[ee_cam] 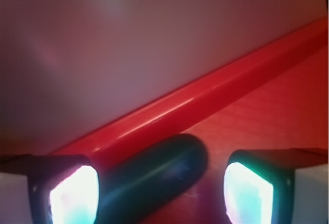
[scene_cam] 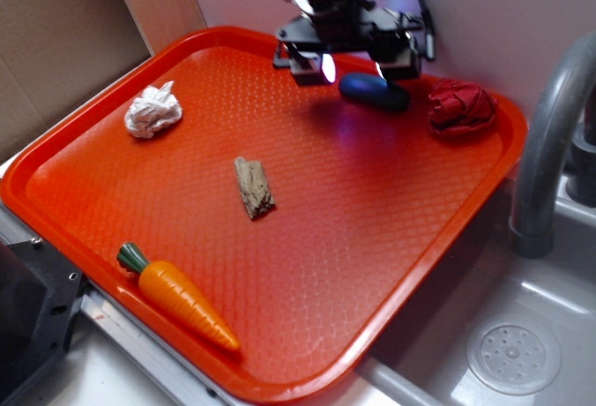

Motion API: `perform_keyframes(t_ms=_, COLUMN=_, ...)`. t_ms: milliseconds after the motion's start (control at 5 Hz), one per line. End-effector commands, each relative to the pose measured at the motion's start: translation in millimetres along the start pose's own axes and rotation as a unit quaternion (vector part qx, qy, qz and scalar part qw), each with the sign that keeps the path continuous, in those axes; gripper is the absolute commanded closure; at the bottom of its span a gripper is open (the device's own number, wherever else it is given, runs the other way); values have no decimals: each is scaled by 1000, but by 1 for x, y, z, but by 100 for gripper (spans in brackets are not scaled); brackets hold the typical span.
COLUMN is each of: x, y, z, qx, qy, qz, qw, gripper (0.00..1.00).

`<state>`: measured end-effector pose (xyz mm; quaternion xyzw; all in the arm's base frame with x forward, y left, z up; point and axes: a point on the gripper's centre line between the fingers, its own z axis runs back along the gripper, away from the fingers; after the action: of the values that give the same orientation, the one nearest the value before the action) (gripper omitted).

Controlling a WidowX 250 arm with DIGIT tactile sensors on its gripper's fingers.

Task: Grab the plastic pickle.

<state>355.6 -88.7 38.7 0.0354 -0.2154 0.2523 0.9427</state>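
On the orange tray point(scene_cam: 391, 266), near its far rim, the gripper point(ee_cam: 160, 193) stands wide open and empty astride the plastic pickle point(ee_cam: 154, 175), and should probably sink lower before squeezing its rounded sides.

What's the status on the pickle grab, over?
Gripper open, low at the tray's far rim. Plastic pickle lying between the fingers, not gripped. Red cloth wad off to the side, nothing blocking.

tray point(scene_cam: 112, 136): no text, only embossed pattern
pickle point(scene_cam: 374, 91): no label
carrot point(scene_cam: 182, 300): no print
gripper point(scene_cam: 345, 63): no readable marking
overall: nothing legible, either view
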Motion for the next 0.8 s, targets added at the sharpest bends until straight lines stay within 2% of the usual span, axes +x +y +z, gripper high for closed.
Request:
perform_keyframes(t_ms=0, x=4, y=2, z=-16, qx=-2, qy=35, qz=4, qw=999, gripper=0)
perform_keyframes(t_ms=200, x=-10, y=13, z=2, qx=-28, qy=97, qz=-7, qw=995, gripper=0)
perform_keyframes(t_ms=400, x=-16, y=28, z=10, qx=-78, qy=143, qz=16, qw=986, gripper=100)
perform_keyframes(t_ms=600, x=-14, y=35, z=17, qx=-102, qy=133, qz=-1, qw=986, gripper=100)
